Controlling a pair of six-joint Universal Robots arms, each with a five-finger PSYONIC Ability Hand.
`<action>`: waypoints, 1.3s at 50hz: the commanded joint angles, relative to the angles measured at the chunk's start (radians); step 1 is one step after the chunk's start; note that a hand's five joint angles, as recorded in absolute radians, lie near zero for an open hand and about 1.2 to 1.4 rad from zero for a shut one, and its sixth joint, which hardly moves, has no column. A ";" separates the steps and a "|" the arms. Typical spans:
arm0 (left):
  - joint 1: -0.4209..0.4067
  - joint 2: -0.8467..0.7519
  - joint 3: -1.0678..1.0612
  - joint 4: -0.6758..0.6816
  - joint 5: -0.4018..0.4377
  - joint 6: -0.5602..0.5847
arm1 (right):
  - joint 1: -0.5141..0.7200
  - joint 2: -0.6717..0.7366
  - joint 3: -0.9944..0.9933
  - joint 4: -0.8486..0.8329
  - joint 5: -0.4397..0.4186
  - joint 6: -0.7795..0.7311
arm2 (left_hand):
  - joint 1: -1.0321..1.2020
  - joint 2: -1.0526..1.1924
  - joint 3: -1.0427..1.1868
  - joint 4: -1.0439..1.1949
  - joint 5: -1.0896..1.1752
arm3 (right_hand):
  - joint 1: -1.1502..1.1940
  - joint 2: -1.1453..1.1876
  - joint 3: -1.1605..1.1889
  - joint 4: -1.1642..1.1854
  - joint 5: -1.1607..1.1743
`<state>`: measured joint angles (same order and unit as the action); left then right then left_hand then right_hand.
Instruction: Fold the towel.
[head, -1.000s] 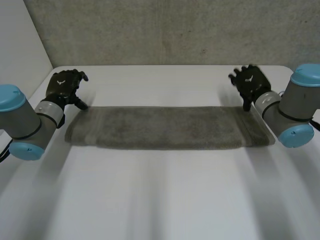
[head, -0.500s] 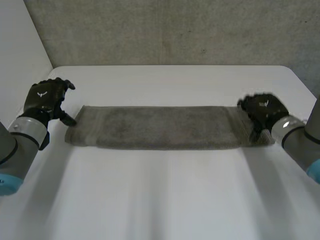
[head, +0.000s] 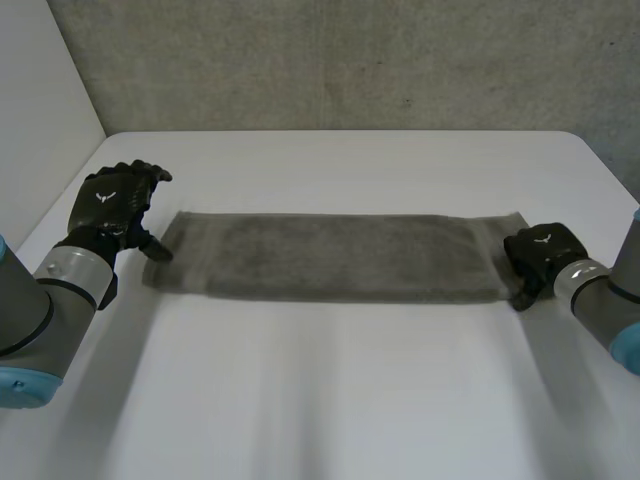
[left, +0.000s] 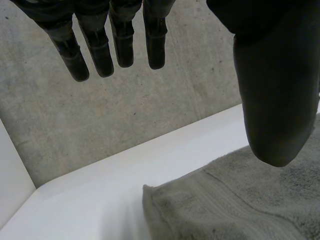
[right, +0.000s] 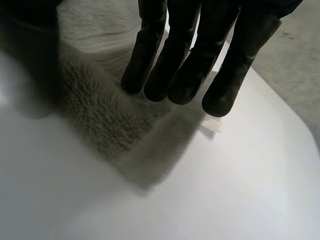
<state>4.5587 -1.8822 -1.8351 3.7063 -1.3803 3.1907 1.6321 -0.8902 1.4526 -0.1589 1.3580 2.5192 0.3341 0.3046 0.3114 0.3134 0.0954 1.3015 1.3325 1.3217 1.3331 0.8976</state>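
One towel (head: 330, 255), grey-brown terry, folded into a long narrow band and lying flat across the white worktop (head: 330, 400), its long edges running parallel to the grey concrete wall (head: 330, 60) beyond it. One left robot hand (head: 115, 200), black, on a grey arm with a light-blue cap, stationed at the towel's left short end, just beside the far corner. Its fingers (left: 120, 45) are straight and spread, the thumb (left: 275, 90) stands well apart from them, and nothing is held between them; the thumb hangs over the towel's end, and whether it touches the cloth cannot be told. One right robot hand (head: 540, 255), likewise black, stationed at the towel's right short end, near the corner closest to the robot. Its fingers (right: 185, 60) are straight and close together, pointing down with their tips at the very end of the towel, the thumb held off to one side over the cloth; no pinch on the cloth is visible, and actual contact of the fingertips with the pile cannot be made out. The towel's right end shows a thick, doubled edge casting a shadow on the worktop beside it.
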 joint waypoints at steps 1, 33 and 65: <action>0.002 0.006 -0.007 0.000 0.000 0.000 | -0.073 -0.050 -0.001 0.002 -0.004 0.003 | -0.088 -0.059 -0.066 -0.068 -0.024 | 0.095 0.064 0.075 0.063 0.324; 0.014 0.031 -0.015 0.001 0.000 -0.002 | 0.012 -0.193 -0.239 0.150 -0.017 -0.180 | -0.106 -0.076 -0.083 -0.085 -0.042 | 0.095 0.064 0.075 0.063 0.324; -0.015 0.052 0.001 0.000 0.000 -0.003 | 0.710 0.051 -0.371 -0.039 0.188 -0.071 | -0.103 -0.073 -0.080 -0.082 -0.039 | -1.127 -1.158 -1.147 -1.159 -0.898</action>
<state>4.5580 -1.8464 -1.8543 3.7061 -1.3832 3.1890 2.3966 -0.6592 0.9138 -0.1382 1.5320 2.4100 0.2832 0.2820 0.2907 0.2903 0.0765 0.2328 0.2381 0.2445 0.2557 0.0566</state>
